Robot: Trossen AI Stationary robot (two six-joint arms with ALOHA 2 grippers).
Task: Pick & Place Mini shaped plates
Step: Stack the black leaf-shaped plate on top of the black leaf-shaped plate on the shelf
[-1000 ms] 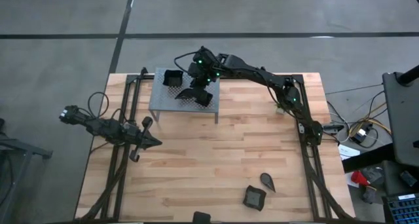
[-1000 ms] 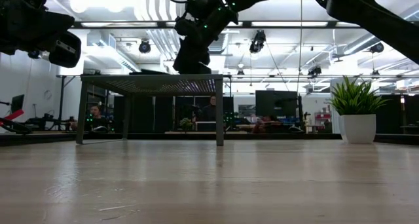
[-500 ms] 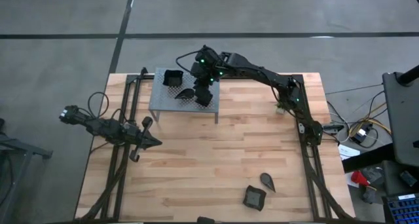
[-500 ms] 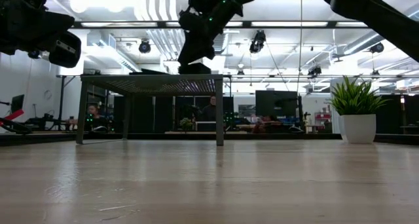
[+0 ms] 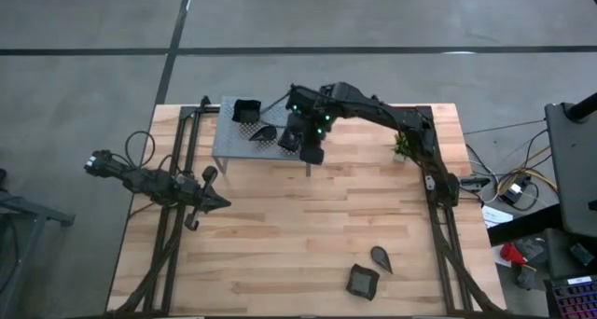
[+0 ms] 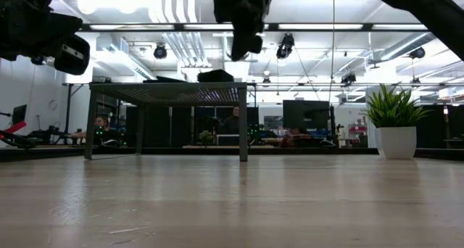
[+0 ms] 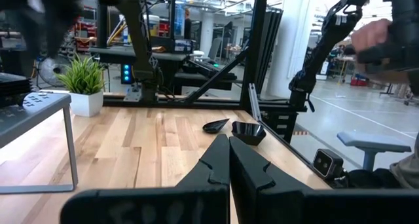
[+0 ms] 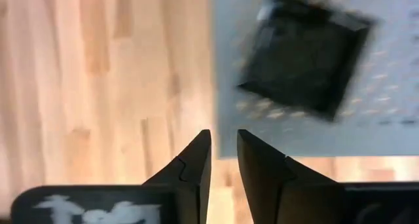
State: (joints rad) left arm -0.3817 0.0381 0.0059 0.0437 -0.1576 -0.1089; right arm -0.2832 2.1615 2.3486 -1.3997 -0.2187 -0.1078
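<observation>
While the grey stand [image 5: 233, 142] carries three black plates [image 5: 246, 111], the right gripper [image 8: 222, 160] hangs above the stand's near edge, fingers slightly parted and holding nothing. A square plate [image 8: 302, 54] lies on the stand just ahead of its fingertips. Two more plates [image 5: 363, 281] rest on the table [image 5: 280, 235], well apart from it. The left gripper [image 7: 228, 160] waits closed and empty over the table's left side.

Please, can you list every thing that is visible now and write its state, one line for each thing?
Right gripper: empty, above the stand's near edge.
Left gripper: shut, empty, waiting at the table's left side.
Grey stand: upright, carrying three plates.
Square plate: on the stand's far corner.
Teardrop plate: on the stand.
Diamond plate: on the stand.
Two plates: lying on the table, front right.
Plant: upright.
</observation>
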